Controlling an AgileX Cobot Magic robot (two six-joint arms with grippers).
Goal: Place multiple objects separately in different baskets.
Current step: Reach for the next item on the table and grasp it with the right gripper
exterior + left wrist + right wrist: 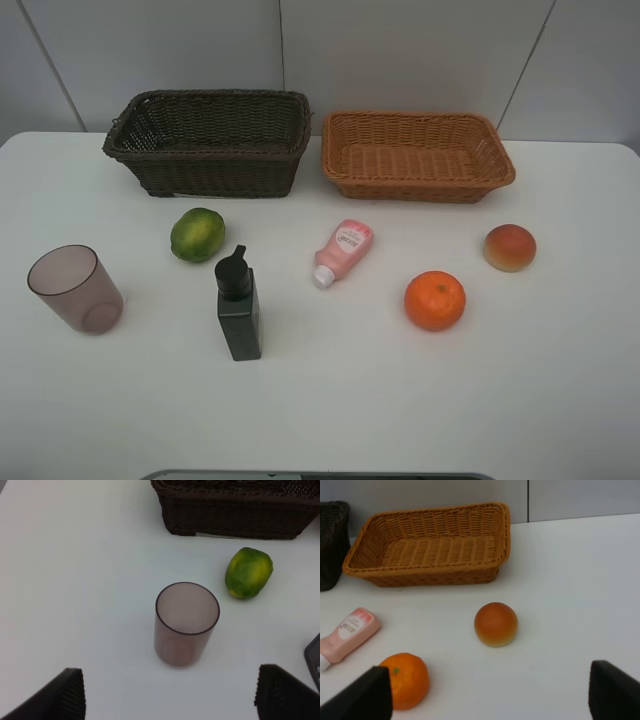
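Note:
A dark brown basket (210, 140) and a light orange-tan basket (417, 155) stand side by side at the back of the white table; both hold nothing. In front lie a green round fruit (197, 234), a pink squeeze bottle (343, 251) on its side, an orange (435, 300) and a reddish peach-like fruit (510, 247). A black pump bottle (238, 305) and a translucent mauve cup (75, 289) stand upright. My left gripper (170, 699) hangs open above the table just short of the cup (186, 624). My right gripper (490, 696) is open, short of the peach-like fruit (495, 624) and the orange (405, 680).
Neither arm shows in the exterior high view. A light wall rises right behind the baskets. The table (420, 400) is bare white from the objects to its front edge.

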